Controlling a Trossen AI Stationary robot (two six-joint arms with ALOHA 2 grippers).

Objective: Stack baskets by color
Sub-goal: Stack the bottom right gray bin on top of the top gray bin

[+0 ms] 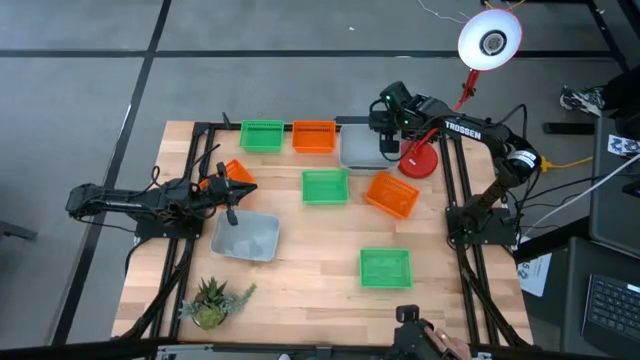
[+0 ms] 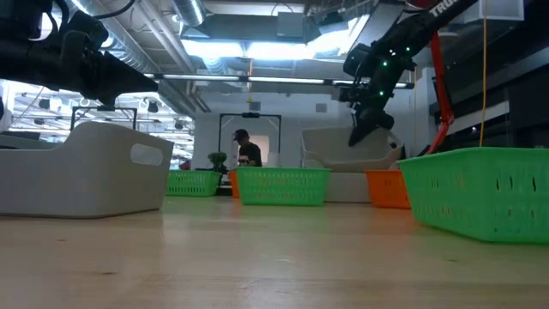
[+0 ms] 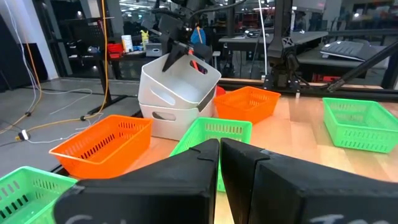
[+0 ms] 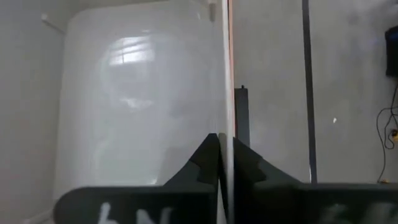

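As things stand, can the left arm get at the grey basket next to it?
Probably yes. The grey basket sits just in front of the left gripper, with nothing between them. Its fingers are shut and hold nothing; they would need to open first.

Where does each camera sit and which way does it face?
High: overhead, straight down on table; both arms, left claw, right claw.
Low: table height, facing the room; arms overhead.
Left wrist: faces across the table; own shut fingers.
Right wrist: looks down into grey basket; its claw pinches the rim.
Shared: low and left wrist both show that basket.
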